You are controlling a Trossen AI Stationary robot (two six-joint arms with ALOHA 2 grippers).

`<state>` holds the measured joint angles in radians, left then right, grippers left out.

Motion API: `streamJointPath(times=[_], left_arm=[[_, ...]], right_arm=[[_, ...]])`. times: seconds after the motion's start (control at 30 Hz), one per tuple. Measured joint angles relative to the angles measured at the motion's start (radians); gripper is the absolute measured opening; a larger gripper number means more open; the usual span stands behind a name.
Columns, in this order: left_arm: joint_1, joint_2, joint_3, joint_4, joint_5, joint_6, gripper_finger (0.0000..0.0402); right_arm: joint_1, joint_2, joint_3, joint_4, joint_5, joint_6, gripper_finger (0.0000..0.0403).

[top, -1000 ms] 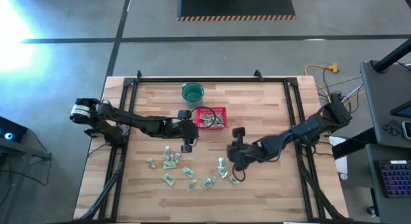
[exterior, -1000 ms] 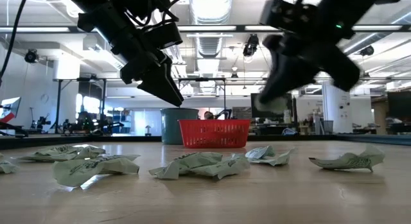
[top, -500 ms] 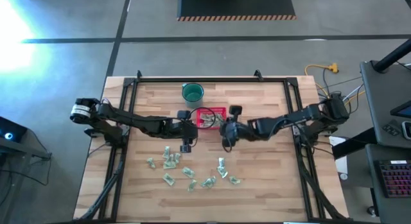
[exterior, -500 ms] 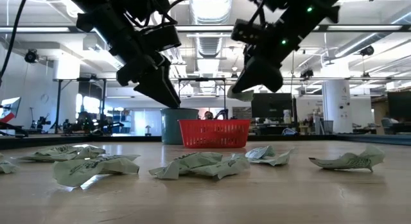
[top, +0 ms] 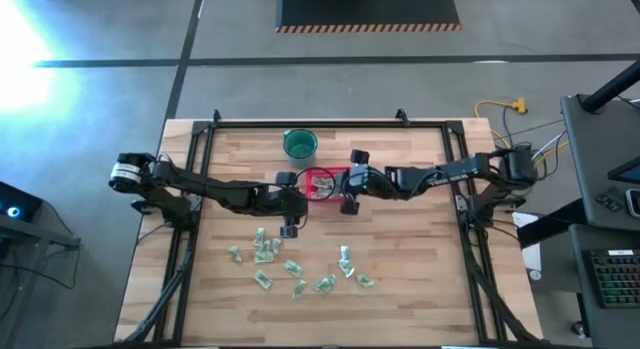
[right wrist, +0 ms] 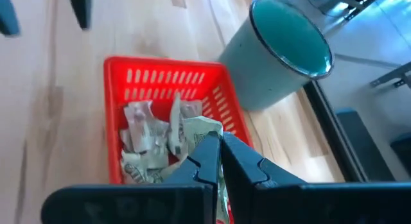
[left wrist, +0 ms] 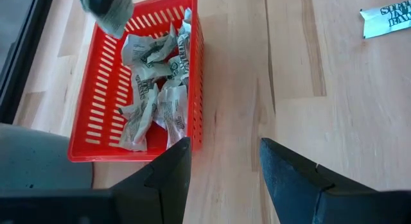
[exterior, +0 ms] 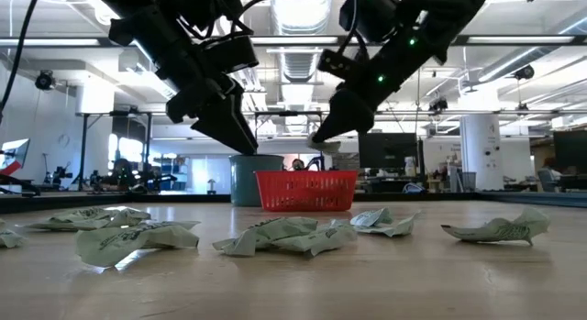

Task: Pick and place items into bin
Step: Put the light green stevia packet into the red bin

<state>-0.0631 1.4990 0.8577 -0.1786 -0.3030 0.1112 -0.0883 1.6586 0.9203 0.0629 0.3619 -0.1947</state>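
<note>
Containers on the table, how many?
2. The red basket sits mid-table with wrapped pieces inside. The round dark green cup stands close beside it, nearer the table's far edge. None seem hidden.

Overhead, table-level and 2 wrist views, all sharing red basket (top: 329,183).

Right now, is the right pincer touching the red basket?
Apart. In the low view the right pincer, shut on a wrapped piece, hangs above the red basket with open background showing between them.
</note>
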Motion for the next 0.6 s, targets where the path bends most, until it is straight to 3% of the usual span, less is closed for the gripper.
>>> streamJointPath(times=[0.43, 0.6], left_arm=[[0.0, -0.001, 0.0, -0.025, 0.0, 0.0, 0.0168], [0.0, -0.001, 0.0, -0.025, 0.0, 0.0, 0.0168]], right_arm=[[-0.018, 0.058, -0.001, 0.03, -0.009, -0.001, 0.001], [-0.017, 0.058, -0.001, 0.034, -0.054, -0.015, 0.0037]])
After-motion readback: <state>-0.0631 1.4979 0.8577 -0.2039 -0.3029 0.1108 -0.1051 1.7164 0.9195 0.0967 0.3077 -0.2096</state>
